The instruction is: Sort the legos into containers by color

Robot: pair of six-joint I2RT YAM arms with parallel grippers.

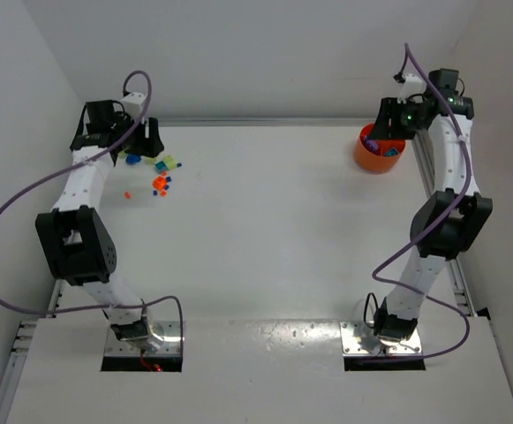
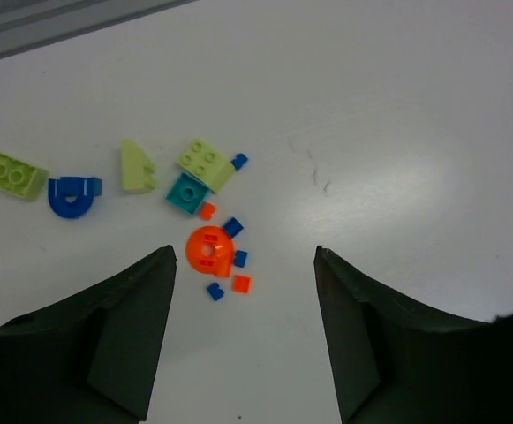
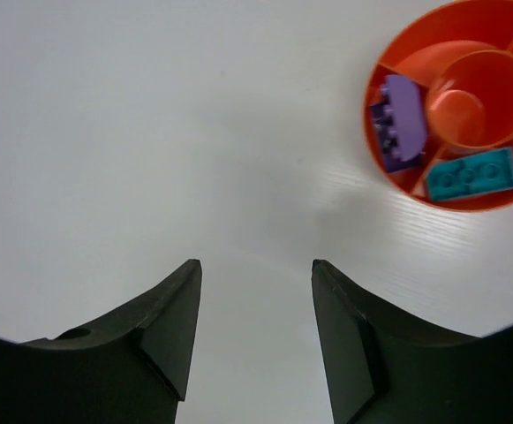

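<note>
Loose legos lie at the far left of the table. In the left wrist view they are a yellow-green brick, a blue round piece, a yellow-green wedge, a yellow-green square brick, a teal brick, an orange round piece and several tiny blue and orange bits. My left gripper is open and empty just short of the orange round piece. The orange bowl stands far right. It holds a purple brick and a teal brick. My right gripper is open and empty beside the bowl.
The back wall and a rail run along the far edge. A metal rail lines the right side of the table, behind the bowl. White table stretches between the lego pile and the bowl.
</note>
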